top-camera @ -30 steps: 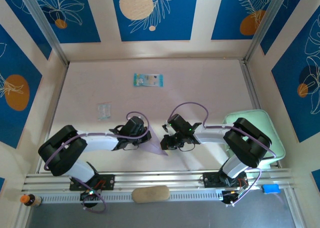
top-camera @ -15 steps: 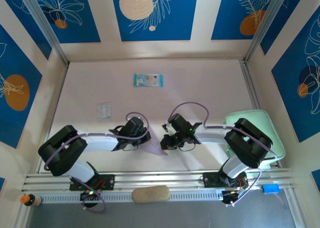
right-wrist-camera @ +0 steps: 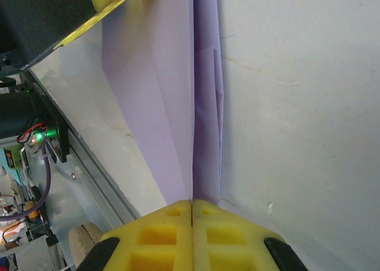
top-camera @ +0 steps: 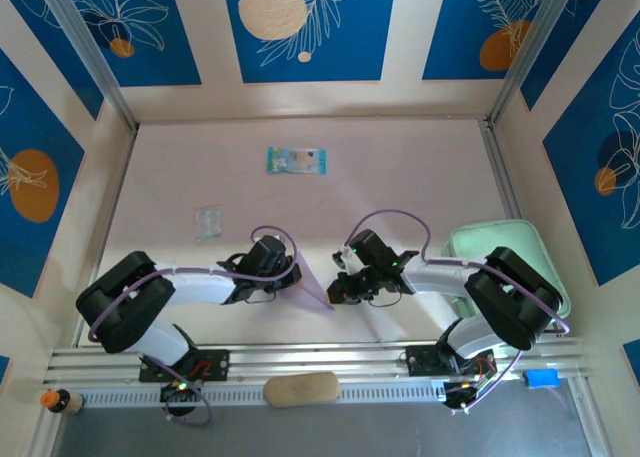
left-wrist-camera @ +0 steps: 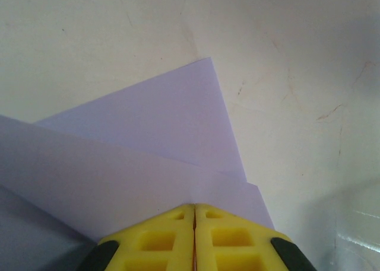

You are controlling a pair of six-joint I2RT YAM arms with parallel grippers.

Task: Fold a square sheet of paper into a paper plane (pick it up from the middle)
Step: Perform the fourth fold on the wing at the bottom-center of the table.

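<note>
Right, we've got both arms in low at centre-bottom of the top view, w/ one lilac sheet point(top-camera: 312, 289) lying between them on the table point(top-camera: 400, 177). Left gripper point(left-wrist-camera: 195, 213) is clamped tight on the sheet's near edge, yellow pads pressed flat together, prob. to anchor it. Right gripper point(right-wrist-camera: 193, 207) is clenched too, w/ the fold line running straight into the seam between its pads. To us that looks like pinching the crease to sharpen it. Sheet's doubled over: we count two overlapping layers in the left wrist view, so no plane yet. Tally: two grippers, one sheet, one blue-green packet point(top-camera: 297, 160) at upper centre, one mint-green tray point(top-camera: 540, 239) at right, both well apart from the action.
</note>
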